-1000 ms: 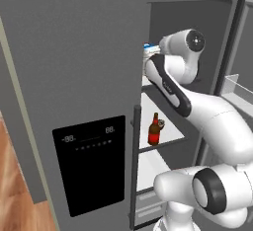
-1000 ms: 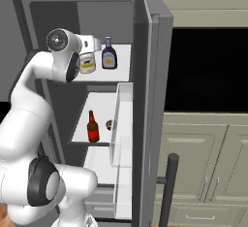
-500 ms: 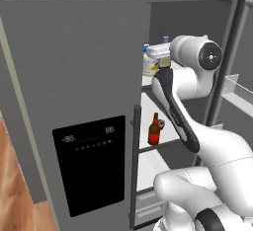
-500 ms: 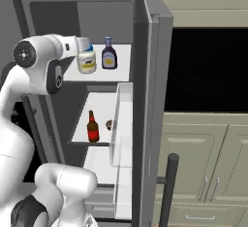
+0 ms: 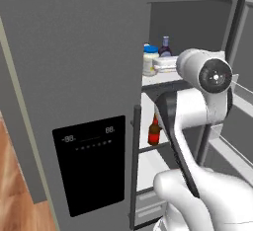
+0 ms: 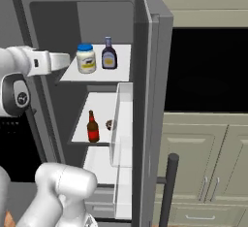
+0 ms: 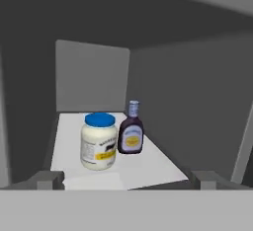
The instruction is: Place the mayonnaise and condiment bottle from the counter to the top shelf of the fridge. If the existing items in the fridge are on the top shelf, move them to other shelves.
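Fridge: The tall grey fridge [image 6: 155, 51] stood open across the middle of the right base view; you saw its black display panel [image 5: 89, 163] at the lower left of the left base view.
Top shelf: The top shelf [image 6: 123, 58], upper centre of the right base view, carried both task items, so by my reading the placing was done.
Other shelves: The next shelf down [image 6: 104, 107], centre of that view, held the red bottle [image 6: 92, 128] with its brown neck and a small brownish thing [image 6: 109, 123] just beside it, too small for you to identify.
Arm: The white arm [image 5: 197, 106] filled the right half of the left base view, reaching toward the shelf front.
Claw: The claw [image 7: 126, 179] sat at the bottom of the hand view, fingers spread wide and holding nothing, just short of the shelf's front edge.
Mayonnaise: The mayonnaise [image 7: 99, 141] stood upright left of centre in the hand view. You should judge it a stiff, smooth, fairly heavy jar; grip it across the body below the blue lid.
Condiment bottle: The condiment bottle [image 7: 131, 136] stood upright just right of the jar, touching or nearly so. Lighter and likely to tip; take it at the wide belly, not the narrow neck.
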Available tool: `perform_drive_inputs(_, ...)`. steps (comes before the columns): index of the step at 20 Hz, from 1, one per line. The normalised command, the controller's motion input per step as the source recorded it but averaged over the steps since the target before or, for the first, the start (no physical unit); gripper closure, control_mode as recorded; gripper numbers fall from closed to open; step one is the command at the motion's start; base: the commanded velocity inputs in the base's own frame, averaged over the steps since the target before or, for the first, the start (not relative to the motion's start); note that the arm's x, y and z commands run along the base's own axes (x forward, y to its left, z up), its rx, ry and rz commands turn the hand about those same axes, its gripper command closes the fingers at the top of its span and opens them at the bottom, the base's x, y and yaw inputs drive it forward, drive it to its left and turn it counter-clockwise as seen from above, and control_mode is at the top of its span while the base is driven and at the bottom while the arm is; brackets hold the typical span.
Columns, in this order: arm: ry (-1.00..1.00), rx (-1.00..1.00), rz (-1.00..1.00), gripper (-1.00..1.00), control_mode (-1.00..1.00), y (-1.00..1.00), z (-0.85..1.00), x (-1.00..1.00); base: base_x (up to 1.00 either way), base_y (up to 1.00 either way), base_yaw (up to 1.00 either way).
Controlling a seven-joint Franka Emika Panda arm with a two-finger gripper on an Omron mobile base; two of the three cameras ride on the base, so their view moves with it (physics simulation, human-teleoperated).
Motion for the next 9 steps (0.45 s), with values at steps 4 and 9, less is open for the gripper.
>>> perform_drive_inputs(4, 0.30, 0.00, 0.00, -1.00, -1.00, 0.00, -0.87, -1.00, 0.00, 0.00, 0.00)
perform_drive_inputs(9, 0.18, 0.03, 0.00, -1.00, -1.00, 0.04, -0.61, -1.00, 0.00, 0.00, 0.00)
